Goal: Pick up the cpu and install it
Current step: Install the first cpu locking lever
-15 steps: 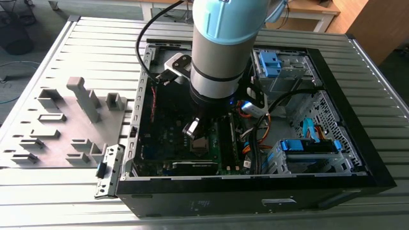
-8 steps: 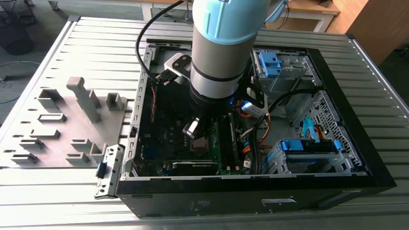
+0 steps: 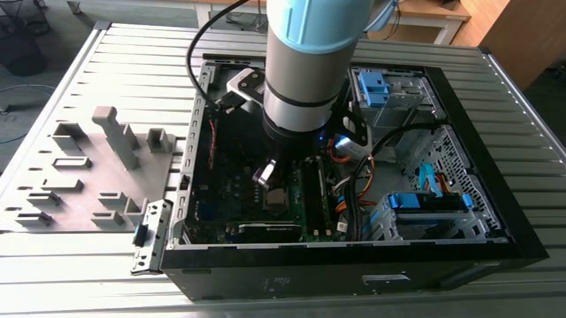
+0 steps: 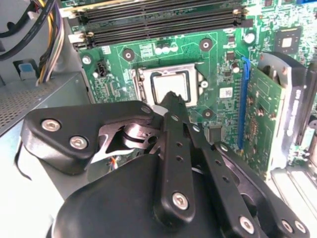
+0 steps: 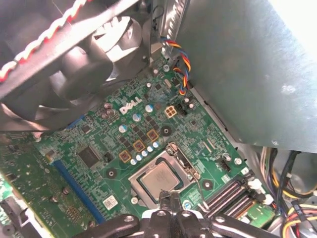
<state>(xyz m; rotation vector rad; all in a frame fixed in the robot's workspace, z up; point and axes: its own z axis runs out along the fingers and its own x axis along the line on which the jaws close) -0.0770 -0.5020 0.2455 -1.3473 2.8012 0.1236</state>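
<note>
In both wrist views the gripper hangs just above the cpu, its fingers drawn together to a point and holding nothing. The cpu lies flat in its socket at mid-frame on the green motherboard, so it looks already seated. Beyond, the memory slots run along the board's edge.

The open computer case is viewed from above in the exterior view; the motherboard socket area is seen close up, obliquely, in both wrist views
</note>
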